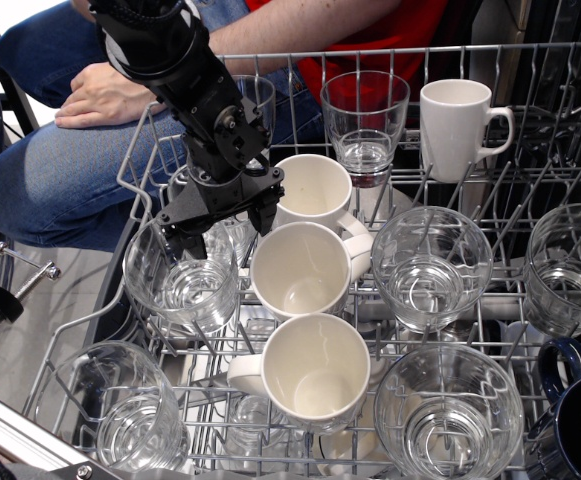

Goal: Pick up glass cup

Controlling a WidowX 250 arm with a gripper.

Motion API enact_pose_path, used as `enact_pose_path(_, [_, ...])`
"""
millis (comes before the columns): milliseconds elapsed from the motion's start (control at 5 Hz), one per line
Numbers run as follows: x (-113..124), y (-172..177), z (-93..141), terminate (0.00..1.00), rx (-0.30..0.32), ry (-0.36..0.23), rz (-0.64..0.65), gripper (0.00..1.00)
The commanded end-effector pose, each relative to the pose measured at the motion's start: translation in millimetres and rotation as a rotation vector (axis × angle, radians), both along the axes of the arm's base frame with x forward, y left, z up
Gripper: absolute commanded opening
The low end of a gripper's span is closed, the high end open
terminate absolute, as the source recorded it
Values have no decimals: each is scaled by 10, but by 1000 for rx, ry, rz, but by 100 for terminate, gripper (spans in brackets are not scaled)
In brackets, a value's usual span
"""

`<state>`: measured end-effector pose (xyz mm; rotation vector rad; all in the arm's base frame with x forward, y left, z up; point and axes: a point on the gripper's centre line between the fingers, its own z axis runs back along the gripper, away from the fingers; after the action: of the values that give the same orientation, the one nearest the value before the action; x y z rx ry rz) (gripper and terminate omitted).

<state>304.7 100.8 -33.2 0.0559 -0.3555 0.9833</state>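
Observation:
Several large clear glass tumblers stand upright in a wire dishwasher rack. The glass cup nearest my gripper is at the rack's left side, wide-mouthed and empty. My gripper is open, its two black fingers spread wide just above that cup's far rim. A smaller clear glass under the gripper is mostly hidden by it. The fingers hold nothing.
White mugs crowd the cup's right side. Other tumblers, narrower glasses, a tall white mug and a dark blue mug fill the rack. A seated person's hand rests behind.

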Motion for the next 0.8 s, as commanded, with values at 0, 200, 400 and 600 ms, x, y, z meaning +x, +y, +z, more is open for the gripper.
enact_pose_path(0, [8, 75, -40, 0, 6, -8, 4, 100])
enact_pose_path(200, [-51, 95, -126, 0, 4, -13, 6, 100])
enact_pose_path(400, [-101, 145, -272, 0, 9, -13, 22, 100])
enact_pose_path(600, [-102, 174, -265, 0, -5, 13, 36, 0])
